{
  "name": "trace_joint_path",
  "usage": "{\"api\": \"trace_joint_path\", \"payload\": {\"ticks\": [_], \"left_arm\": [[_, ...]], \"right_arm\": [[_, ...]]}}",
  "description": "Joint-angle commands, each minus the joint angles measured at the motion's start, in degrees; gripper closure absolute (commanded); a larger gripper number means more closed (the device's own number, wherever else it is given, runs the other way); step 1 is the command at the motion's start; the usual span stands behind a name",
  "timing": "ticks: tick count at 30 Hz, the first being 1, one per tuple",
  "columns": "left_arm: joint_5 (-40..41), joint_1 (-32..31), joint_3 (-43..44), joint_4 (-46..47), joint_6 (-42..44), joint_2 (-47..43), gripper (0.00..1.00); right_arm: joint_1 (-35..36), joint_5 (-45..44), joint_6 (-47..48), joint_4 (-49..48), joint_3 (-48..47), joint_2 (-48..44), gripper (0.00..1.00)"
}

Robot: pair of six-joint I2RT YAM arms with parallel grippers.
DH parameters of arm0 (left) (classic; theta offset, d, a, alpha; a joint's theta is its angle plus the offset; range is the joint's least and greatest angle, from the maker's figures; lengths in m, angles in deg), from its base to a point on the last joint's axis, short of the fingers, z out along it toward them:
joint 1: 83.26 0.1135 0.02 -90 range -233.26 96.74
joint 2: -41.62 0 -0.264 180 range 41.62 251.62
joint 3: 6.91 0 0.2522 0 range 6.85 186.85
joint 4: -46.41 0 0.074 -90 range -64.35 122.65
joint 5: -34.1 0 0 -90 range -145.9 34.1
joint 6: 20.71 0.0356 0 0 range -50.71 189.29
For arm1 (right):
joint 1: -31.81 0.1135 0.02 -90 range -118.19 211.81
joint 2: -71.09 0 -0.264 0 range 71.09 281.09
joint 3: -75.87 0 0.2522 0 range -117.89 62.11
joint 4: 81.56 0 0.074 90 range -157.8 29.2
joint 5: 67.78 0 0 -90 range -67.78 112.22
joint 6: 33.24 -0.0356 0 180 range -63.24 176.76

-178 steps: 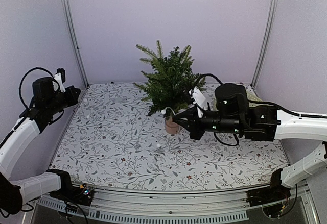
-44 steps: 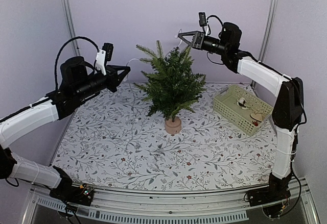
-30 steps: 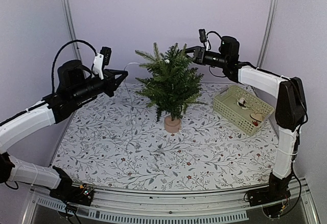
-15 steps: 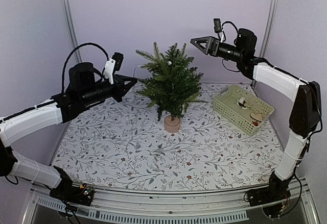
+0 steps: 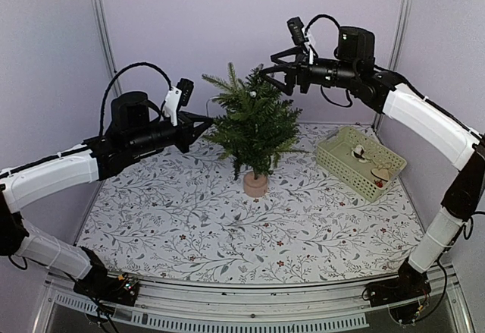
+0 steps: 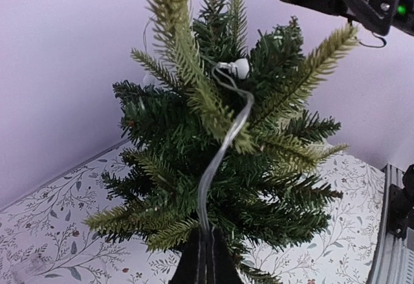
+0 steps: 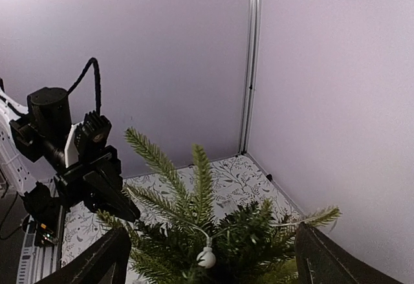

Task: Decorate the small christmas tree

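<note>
The small christmas tree (image 5: 255,124) stands upright on its tan base (image 5: 256,186) at the back middle of the table. A thin clear cord (image 6: 223,145) with a small white bulb (image 6: 240,68) runs over its top; the same bulb (image 5: 250,92) hangs near the tip. My left gripper (image 5: 206,123) is just left of the tree, and its fingers (image 6: 207,261) are shut on the cord's lower end. My right gripper (image 5: 279,73) hovers open just above and right of the treetop. Nothing is between its fingers, and the bulb (image 7: 206,257) lies below them.
A pale green basket (image 5: 333,142) with a few ornaments inside sits on the floral table at the right, beyond the tree. Purple walls and metal corner posts (image 5: 103,45) close in the back. The left arm (image 7: 71,148) shows behind the tree in the right wrist view.
My right gripper let go at the treetop, opened wide, pulled up and right, then swung back left over the tree. My left gripper, still shut on the cord, moved right toward the tree.
</note>
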Motion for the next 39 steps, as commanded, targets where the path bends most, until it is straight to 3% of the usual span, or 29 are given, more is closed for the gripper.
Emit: {"api": "trace_joint_path", "payload": {"ticks": [1,11,27,39], "left_arm": [[-0.1,-0.85,1.34,0.69,0.91,0.4,1.0],[0.49,-1.75,1.78,-0.24,1.27,-0.63,1.0],[1.35,-4.81,6.68,-6.63,3.07,-5.19,1.0],[5.5,-5.24,3.39,-12.82,3.12,-13.39,1.0]], "right_arm": [[5.92,-10.0,13.65,9.75,-3.88,1.04,0.12],[12.13,-16.53,19.38,14.93,-11.35,8.0,0.22],[12.31,-21.8,16.98,14.39,-10.41,10.8,0.64],[12.29,-24.36,15.92,14.19,-10.13,11.15,0.63]]}}
